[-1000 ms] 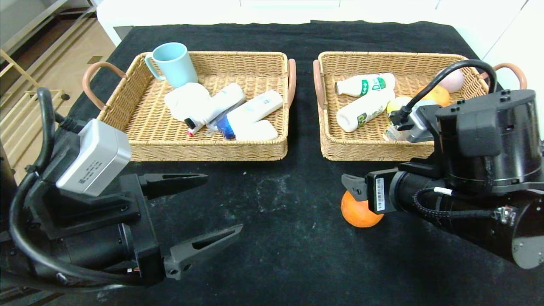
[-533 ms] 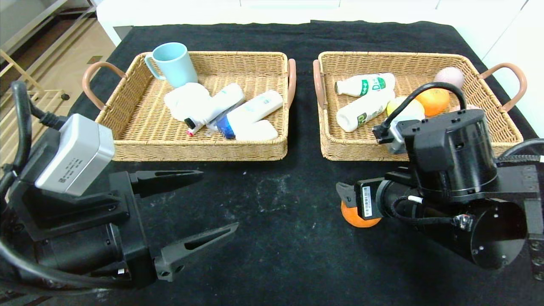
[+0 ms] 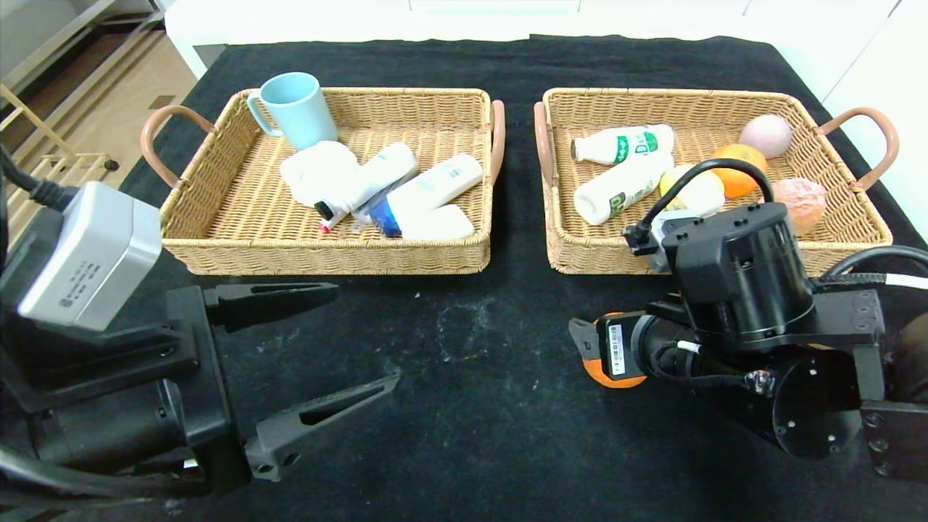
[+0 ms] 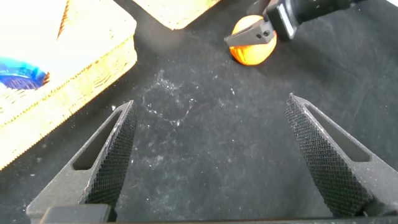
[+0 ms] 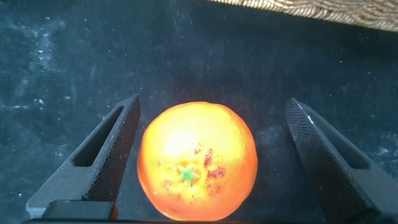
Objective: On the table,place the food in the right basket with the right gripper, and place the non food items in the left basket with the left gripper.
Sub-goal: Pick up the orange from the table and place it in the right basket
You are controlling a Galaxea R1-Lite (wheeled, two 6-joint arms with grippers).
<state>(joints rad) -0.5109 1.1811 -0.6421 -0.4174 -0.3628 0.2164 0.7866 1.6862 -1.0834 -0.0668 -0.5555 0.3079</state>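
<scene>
1. Where the black cloth lies bare in front of the right basket, the orange sits on the table, between the spread fingers of the right gripper; one finger stands just beside the fruit and the other is apart from it, so nothing is pinched.
2. Inside that basket lie two green-labelled milk bottles, a lemon, a second orange, a pale pink ball and a rough pinkish fruit.
3. The left basket holds a light blue mug, a white tube bottle with a blue cap, a wavy white bottle with a black tip and other white items.
4. The left gripper hangs low over the near left of the table, jaws wide apart and holding nothing.
5. The cloth carries faint white smudges near its middle; beyond the table's left edge are a tan floor and a pale wooden frame, and white surfaces lie behind and to the right.
6. Compared with a second ago, the right arm has drawn back towards the robot and lowered, uncovering the rough fruit, while the left arm has slid back and leftward; the orange has not shifted.
</scene>
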